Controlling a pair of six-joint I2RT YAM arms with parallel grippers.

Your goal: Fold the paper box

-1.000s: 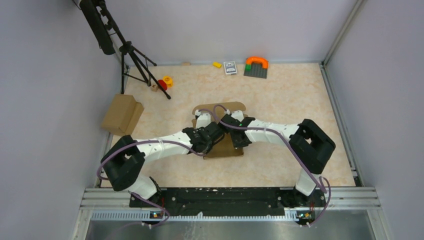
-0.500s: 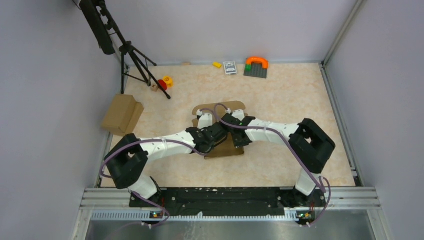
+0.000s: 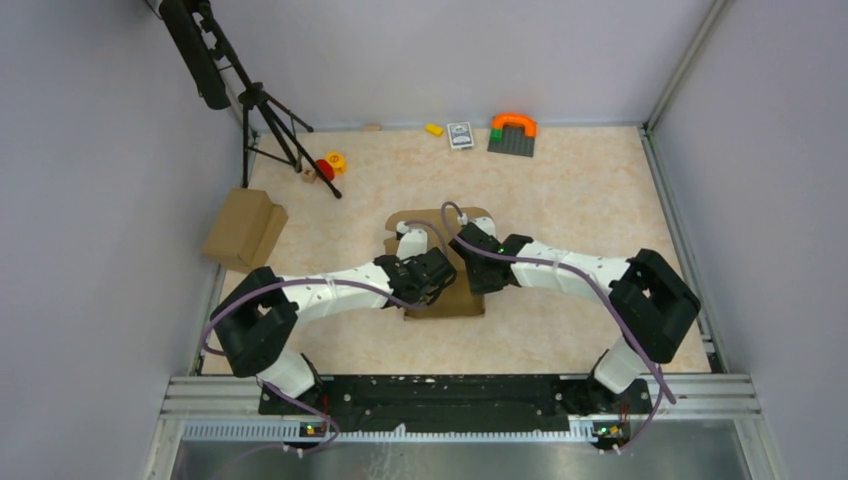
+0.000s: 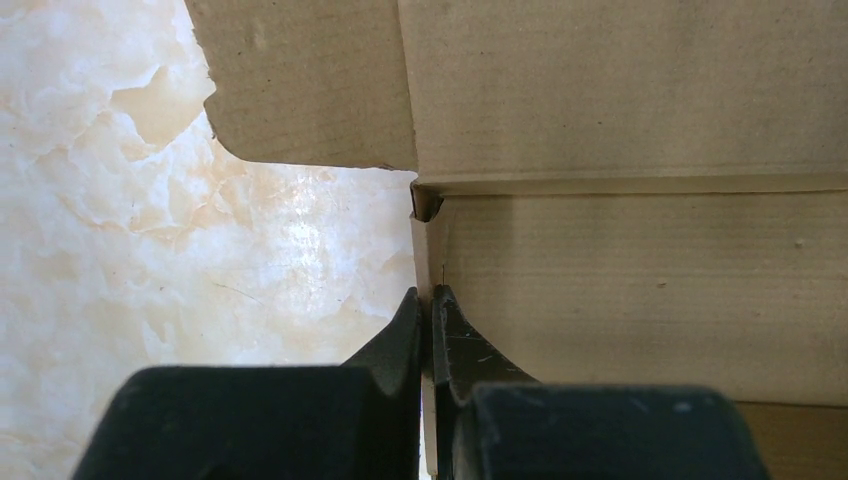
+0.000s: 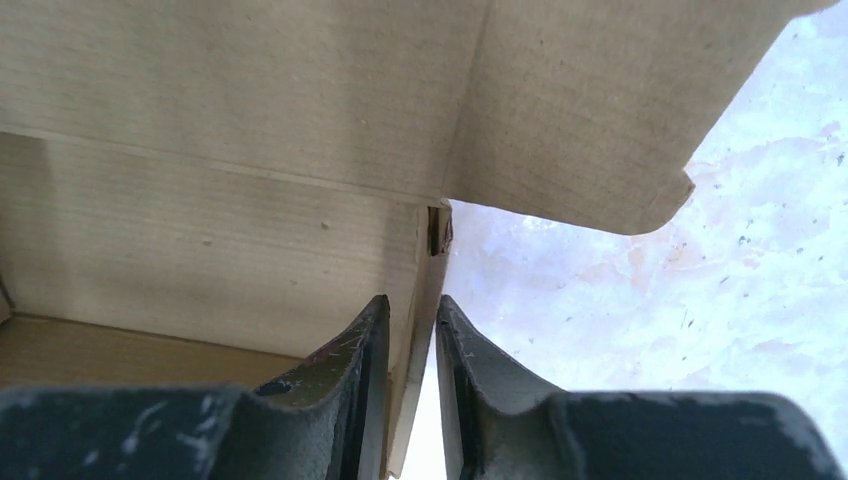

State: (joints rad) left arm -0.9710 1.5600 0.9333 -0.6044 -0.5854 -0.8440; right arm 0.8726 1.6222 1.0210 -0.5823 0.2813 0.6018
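Two pincers meet over the paper box (image 3: 447, 303), which lies near the middle of the worktop (image 3: 570, 190), between both arms. We see the left pincer (image 4: 428, 302) clenched on the thin upright edge of the box's left side wall. One finger is outside over the worktop and one is inside, with only the cardboard between them. The right pincer (image 5: 408, 312) is parting around the opposite side wall, its inner finger over the box floor and its outer finger over the marbled surface. Past the far end of each side wall, a flap with a rounded corner juts sideways. A bulkier stepped carton (image 3: 243, 230) sits well apart by the left edge, near a black tripod (image 3: 268, 112).
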